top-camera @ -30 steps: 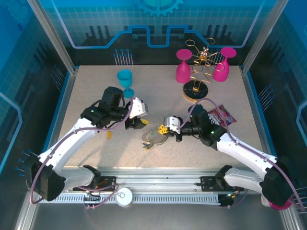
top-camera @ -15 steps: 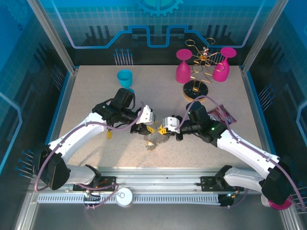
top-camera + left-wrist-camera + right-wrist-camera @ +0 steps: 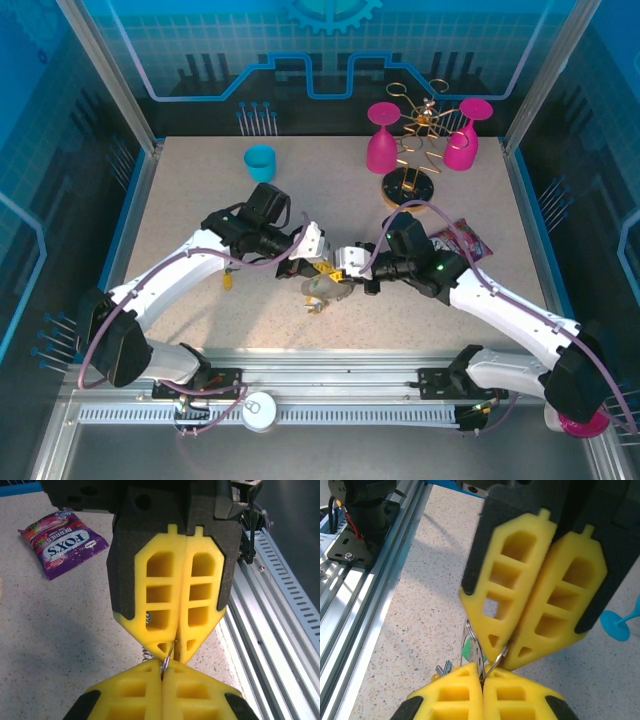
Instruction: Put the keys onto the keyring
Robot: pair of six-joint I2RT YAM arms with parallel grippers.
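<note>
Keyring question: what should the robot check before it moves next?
1. Left gripper shut on the keyring: ok.
2. Right gripper shut on the keyring: ok.
3. Green key threaded on the ring: cannot tell.
4. Yellow key on the ring: not ok, it lies apart on the table.
5. Ring's gap open for a key: cannot tell.

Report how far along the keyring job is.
Done: unclear; a green key hangs by the keyring. In hand: left gripper and right gripper, both shut, pinch it tip to tip. Left: a yellow key lies loose on the table.
</note>
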